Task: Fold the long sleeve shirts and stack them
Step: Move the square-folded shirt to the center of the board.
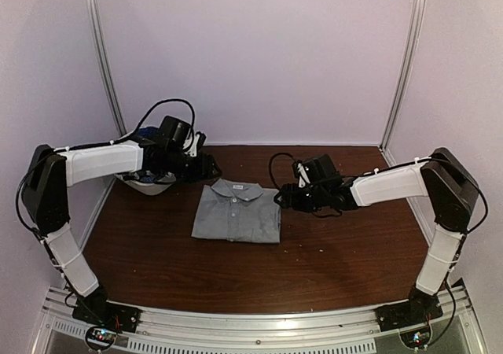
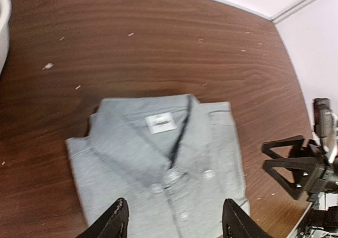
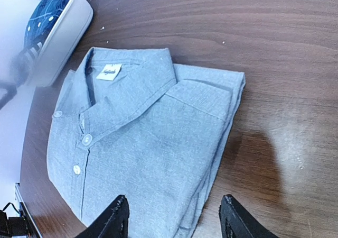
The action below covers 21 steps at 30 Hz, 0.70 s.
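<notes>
Your grey shirt point(image 1: 237, 212) lies folded flat in the middle of the bench point(image 1: 330, 252). Your left fingers point(image 2: 117, 217) and right fingers point(image 3: 117, 214) are both spread apart, holding nothing. A blue shirt point(image 3: 47, 5) sits in the white basket point(image 3: 66, 37) by the far left corner.

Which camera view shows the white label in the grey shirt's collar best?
The left wrist view: the label is largest and faces the camera. The right wrist view shows it smaller and slanted; the top view shows only a tiny pale speck.
</notes>
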Each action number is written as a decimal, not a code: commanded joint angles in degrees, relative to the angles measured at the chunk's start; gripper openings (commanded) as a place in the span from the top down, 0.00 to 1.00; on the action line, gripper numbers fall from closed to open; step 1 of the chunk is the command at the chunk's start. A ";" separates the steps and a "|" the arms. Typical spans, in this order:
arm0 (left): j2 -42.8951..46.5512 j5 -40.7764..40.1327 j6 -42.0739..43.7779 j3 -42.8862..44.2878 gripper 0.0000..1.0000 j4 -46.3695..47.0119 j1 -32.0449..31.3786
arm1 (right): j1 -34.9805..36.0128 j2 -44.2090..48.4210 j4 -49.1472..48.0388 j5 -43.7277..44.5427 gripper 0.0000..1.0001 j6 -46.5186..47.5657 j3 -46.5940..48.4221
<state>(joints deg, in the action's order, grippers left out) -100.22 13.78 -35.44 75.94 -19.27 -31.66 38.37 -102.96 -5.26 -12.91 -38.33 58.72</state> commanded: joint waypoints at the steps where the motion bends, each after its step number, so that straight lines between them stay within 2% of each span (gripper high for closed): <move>1: 0.69 -1.93 3.44 -7.04 0.40 -0.47 2.09 | 1.79 -3.56 3.95 2.41 0.42 1.17 3.79; 16: -3.05 -6.62 5.10 -11.87 0.51 1.07 2.39 | 3.08 -10.83 7.10 4.83 0.46 1.34 8.19; 21: -5.58 -5.05 4.96 -12.54 0.56 3.40 2.39 | 3.89 -12.74 7.03 4.20 0.55 1.27 9.19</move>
<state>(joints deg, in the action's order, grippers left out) -104.01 8.36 -31.35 64.27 -19.73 -29.23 41.36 -113.78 0.67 -9.72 -37.39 66.57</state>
